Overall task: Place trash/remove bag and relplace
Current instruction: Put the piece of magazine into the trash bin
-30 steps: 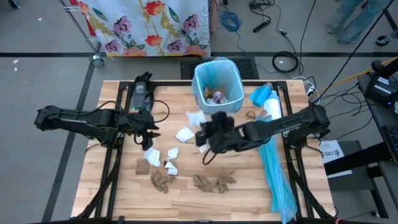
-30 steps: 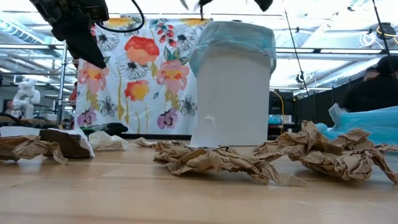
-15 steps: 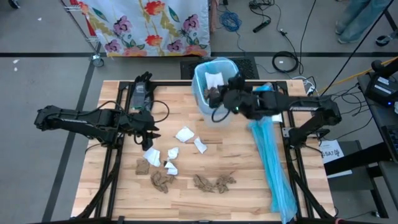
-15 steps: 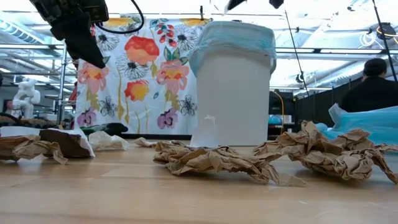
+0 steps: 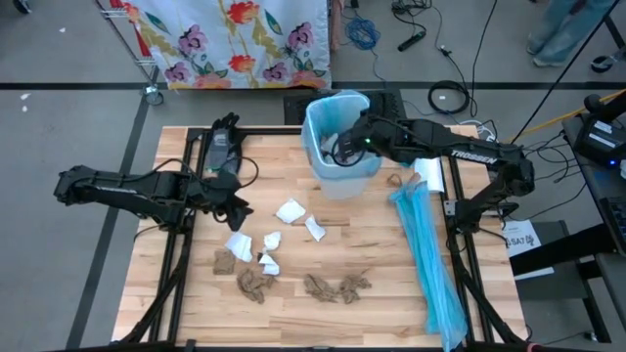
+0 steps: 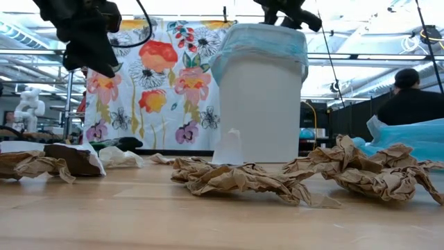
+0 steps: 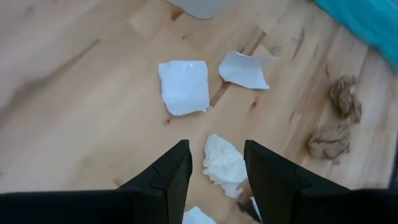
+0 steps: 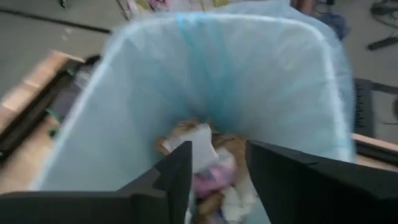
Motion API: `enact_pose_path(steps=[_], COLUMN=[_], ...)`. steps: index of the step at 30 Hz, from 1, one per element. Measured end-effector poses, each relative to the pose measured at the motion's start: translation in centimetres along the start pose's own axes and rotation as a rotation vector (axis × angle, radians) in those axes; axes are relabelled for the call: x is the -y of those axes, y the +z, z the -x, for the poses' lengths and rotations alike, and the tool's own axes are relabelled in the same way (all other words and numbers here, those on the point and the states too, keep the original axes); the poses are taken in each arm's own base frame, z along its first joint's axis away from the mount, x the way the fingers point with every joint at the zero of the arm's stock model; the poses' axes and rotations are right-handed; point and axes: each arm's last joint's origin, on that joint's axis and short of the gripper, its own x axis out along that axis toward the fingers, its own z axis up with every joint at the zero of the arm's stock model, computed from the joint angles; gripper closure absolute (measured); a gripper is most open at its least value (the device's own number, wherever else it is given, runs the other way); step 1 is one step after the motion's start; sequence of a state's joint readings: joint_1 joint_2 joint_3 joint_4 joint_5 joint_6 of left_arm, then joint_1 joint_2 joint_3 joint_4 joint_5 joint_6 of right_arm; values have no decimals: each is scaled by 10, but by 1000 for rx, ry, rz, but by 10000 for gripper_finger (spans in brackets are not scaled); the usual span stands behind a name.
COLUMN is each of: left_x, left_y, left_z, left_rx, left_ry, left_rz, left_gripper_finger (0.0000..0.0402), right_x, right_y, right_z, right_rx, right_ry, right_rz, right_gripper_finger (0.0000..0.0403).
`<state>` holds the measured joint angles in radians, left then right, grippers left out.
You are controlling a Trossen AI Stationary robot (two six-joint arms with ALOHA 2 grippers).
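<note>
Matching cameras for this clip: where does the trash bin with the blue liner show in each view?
High view: bin at the table's far edge, centre, right gripper over it.
Low view: white bin centre, behind brown paper.
Left wrist view: only a grey corner.
Right wrist view: fills the frame.
Shared landmark: the blue liner.

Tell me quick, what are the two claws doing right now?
Left gripper: open, empty, above a white tissue.
Right gripper: open, empty, over the bin.

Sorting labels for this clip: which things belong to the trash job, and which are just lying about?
Job:
white bin with light-blue liner
white tissue scraps
crumpled brown paper scraps
right gripper, open over the bin
left gripper, open

Lying about:
floral cloth
floor cables
</note>
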<state>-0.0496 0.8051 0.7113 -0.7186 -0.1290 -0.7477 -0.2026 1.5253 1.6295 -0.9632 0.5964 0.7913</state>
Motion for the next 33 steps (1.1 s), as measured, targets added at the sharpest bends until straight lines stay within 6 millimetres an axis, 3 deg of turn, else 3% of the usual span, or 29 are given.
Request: enact_pose_path(steps=[8, 12, 24, 33], left_x=[2, 10, 16, -1], left_y=[-18, -31, -65, -91], left_z=[-5, -16, -53, -75], left_rx=[-143, -222, -402, -413], left_ry=[89, 158, 462, 344], left_rz=[178, 216, 258, 328], left_gripper_finger=[249, 249, 249, 251], right_x=[6, 11, 37, 49], right_y=[-5, -1, 8, 2], right_z=[1, 12, 77, 116], right_rx=[-50, -32, 74, 108], right_ry=[-43, -24, 131, 260], right_rz=[160, 188, 188, 161], right_gripper_finger=[219, 218, 218, 218])
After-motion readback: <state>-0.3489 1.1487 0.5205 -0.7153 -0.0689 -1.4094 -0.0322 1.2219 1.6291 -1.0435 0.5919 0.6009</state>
